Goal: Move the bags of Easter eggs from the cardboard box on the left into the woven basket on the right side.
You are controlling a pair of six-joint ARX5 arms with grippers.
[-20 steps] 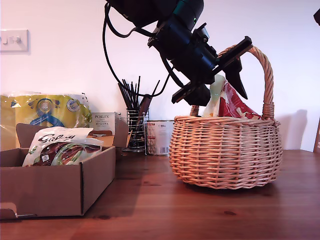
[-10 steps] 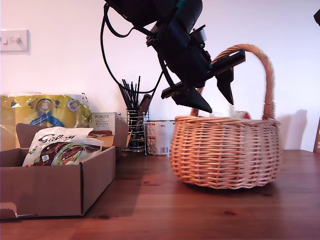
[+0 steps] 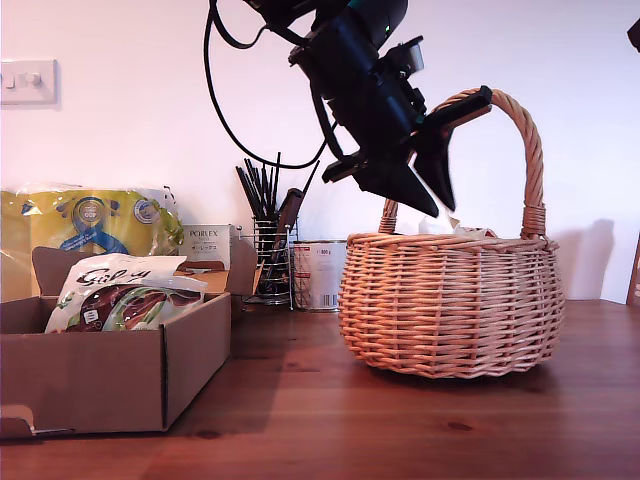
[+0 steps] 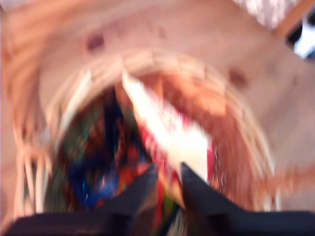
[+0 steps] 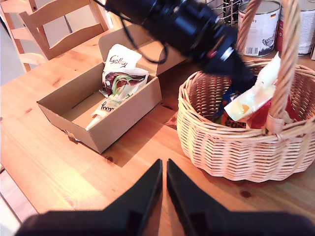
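The red-and-white bag (image 5: pixel 256 101) lies in the basket (image 3: pixel 450 300), released below my first gripper's (image 3: pixel 432 185) slightly spread fingers (image 3: pixel 408 190).

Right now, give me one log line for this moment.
first gripper: open, above woven basket | red-and-white bag: in basket | white-and-green bag: in cardboard box | second gripper: shut, empty
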